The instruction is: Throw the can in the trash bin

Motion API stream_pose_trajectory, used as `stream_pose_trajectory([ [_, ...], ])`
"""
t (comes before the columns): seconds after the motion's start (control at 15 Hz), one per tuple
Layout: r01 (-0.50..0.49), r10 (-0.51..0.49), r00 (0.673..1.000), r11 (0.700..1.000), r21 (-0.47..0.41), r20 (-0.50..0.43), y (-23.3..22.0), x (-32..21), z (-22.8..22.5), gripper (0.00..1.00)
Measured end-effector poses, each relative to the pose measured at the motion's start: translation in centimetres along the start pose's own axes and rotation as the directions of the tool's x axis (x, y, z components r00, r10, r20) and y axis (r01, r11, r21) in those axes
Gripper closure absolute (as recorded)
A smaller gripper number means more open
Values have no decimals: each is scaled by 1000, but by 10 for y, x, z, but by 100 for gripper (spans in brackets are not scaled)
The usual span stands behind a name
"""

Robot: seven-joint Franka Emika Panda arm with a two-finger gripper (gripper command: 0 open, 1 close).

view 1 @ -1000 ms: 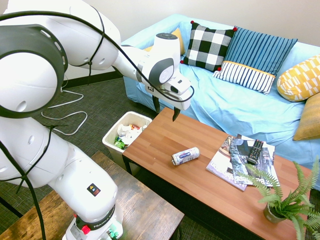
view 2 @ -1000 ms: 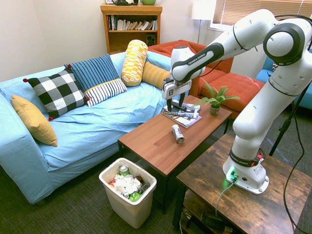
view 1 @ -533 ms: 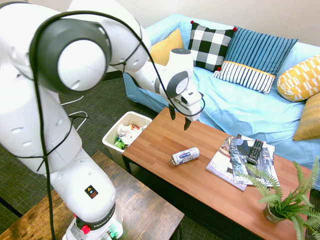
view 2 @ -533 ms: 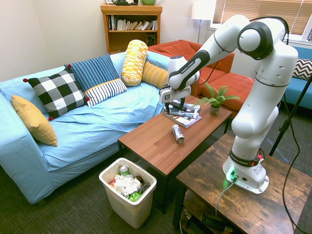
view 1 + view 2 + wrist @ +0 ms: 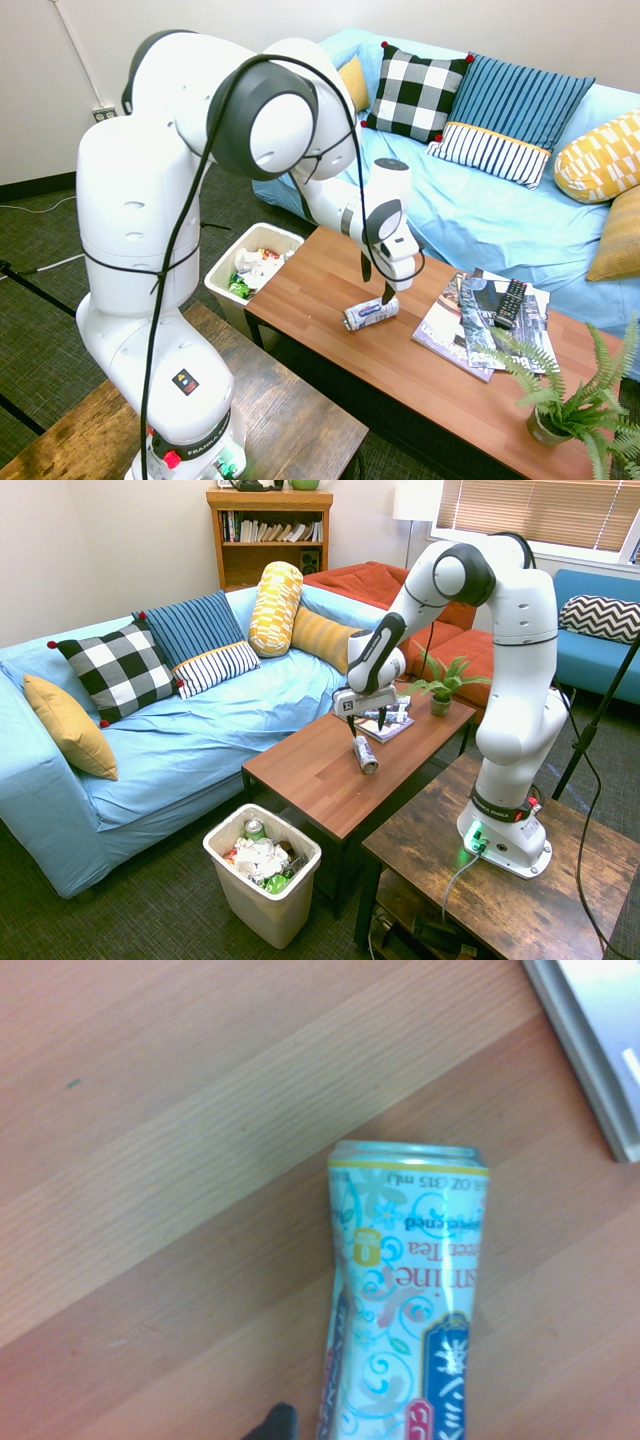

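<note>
My gripper [image 5: 375, 280] points straight down directly above the can [image 5: 369, 312], fingers spread wide on either side of it, gripping nothing. The can lies on its side on the wooden coffee table [image 5: 330, 270], near the table's middle and just beside a stack of magazines [image 5: 455, 325] that carries a remote control [image 5: 510, 303]. In the wrist view the can [image 5: 405, 1300] is dented along its body. The trash bin [image 5: 262, 905] stands on the floor at the table's end, holding crumpled paper and wrappers.
</note>
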State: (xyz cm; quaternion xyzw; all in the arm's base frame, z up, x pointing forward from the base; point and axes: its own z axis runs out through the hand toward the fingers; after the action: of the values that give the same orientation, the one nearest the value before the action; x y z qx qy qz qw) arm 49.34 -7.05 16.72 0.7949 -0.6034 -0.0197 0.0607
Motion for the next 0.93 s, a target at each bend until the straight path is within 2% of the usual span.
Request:
stream_pose_trajectory([
  [0.4, -9, 8, 1000, 998, -56, -19, -13, -2, 62, 0],
  [0.47, -16, 16, 1000, 998, -61, -17, -17, 0, 69, 100],
  [0.93, -28, 28, 1000, 998, -56, 5, -24, 2, 79, 100],
])
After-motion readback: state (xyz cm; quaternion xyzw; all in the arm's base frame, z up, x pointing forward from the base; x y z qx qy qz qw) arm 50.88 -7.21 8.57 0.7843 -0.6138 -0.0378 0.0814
